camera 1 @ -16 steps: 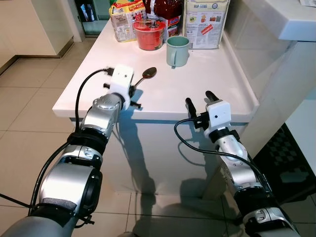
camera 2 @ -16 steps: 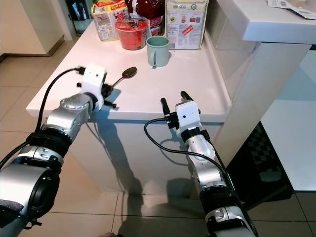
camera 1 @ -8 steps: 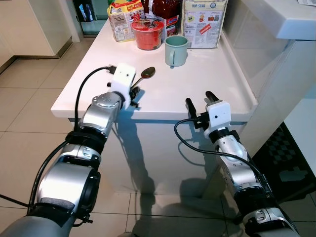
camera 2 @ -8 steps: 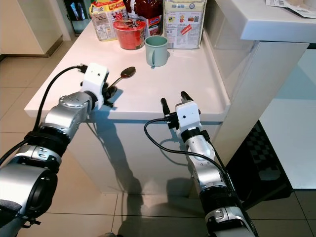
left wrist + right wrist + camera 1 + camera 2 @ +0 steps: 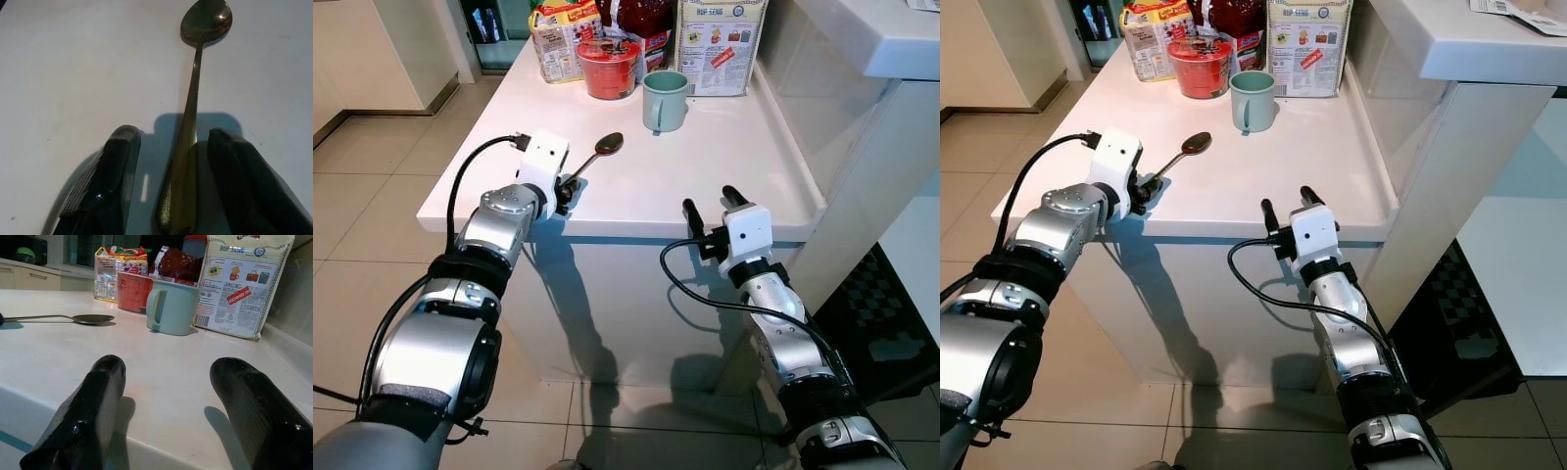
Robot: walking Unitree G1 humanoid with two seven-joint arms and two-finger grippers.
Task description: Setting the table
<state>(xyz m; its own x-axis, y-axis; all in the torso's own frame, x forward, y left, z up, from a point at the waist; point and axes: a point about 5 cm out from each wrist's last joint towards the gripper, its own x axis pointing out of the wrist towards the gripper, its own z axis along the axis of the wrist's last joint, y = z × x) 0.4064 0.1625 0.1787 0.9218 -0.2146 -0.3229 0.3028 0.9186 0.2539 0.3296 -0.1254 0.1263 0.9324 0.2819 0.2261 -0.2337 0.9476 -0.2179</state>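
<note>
A dark metal spoon (image 5: 598, 154) lies flat on the white table (image 5: 705, 166), bowl pointing toward the back. My left gripper (image 5: 565, 192) sits at the table's front left edge, open, with its fingers on either side of the handle's end. In the left wrist view the spoon (image 5: 193, 107) lies between the two fingers (image 5: 115, 161) and is not clamped. My right gripper (image 5: 709, 201) hovers open at the front edge, right of centre, with nothing between its fingers. A pale green mug (image 5: 664, 100) stands behind the spoon.
A red noodle cup (image 5: 609, 67), snack packets (image 5: 558, 39) and a cereal box (image 5: 722, 44) crowd the table's back. A white counter (image 5: 891, 39) rises on the right. Bare tabletop lies between the mug and the front edge. Tiled floor is to the left.
My left arm has swung left and drawn back, so its fingers now sit at the spoon handle's end by the table edge. The spoon and the right arm have stayed put.
</note>
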